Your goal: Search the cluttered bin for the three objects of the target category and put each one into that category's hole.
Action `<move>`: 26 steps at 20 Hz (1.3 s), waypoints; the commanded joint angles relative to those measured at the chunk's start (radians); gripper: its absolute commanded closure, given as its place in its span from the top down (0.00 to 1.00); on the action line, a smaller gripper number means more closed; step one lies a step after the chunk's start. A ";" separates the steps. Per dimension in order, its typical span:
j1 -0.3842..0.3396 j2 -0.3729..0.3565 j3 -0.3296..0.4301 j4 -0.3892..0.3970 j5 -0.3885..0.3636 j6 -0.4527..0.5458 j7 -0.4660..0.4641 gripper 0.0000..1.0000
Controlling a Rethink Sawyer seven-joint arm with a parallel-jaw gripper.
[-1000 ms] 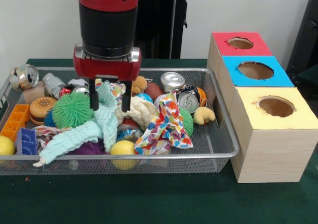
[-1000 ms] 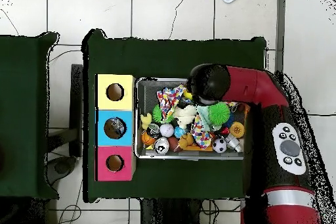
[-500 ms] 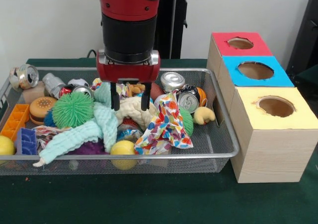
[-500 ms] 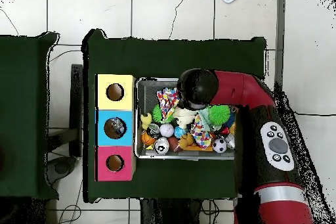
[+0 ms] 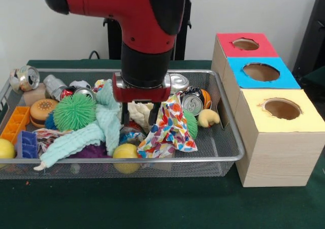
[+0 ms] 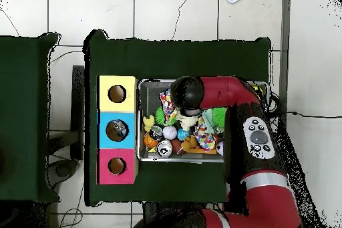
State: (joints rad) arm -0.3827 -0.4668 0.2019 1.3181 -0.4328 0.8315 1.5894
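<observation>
The hand (image 5: pixel 140 114) hangs low in the wire bin (image 5: pixel 223 118), fingers apart and empty, straddling a cream knotted rope toy (image 5: pixel 139 112) at mid-bin, beside the patterned cloth (image 5: pixel 170 127). The toy is probably the target, though that is unclear. It looks soft and light; the thick central knot offers the best grip.

light: bright, even, indoor | shadows: soft, faint | glare: on can tops | blur: slight

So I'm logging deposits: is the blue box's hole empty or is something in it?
Not empty. The overhead view shows a greyish object inside the blue box's hole; the yellow box's hole and red box's hole look dark and empty.
</observation>
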 commanded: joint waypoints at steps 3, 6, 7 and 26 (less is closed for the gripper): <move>0.036 0.084 -0.055 -0.026 -0.101 0.094 -0.028 1.00; 0.046 0.097 -0.066 -0.040 -0.105 0.101 -0.023 1.00; 0.047 0.095 -0.067 -0.039 -0.104 0.094 -0.022 1.00; 0.035 0.127 -0.035 -0.092 -0.083 0.009 -0.017 0.00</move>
State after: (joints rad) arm -0.3325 -0.3994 0.1445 1.2464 -0.4908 0.8324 1.5894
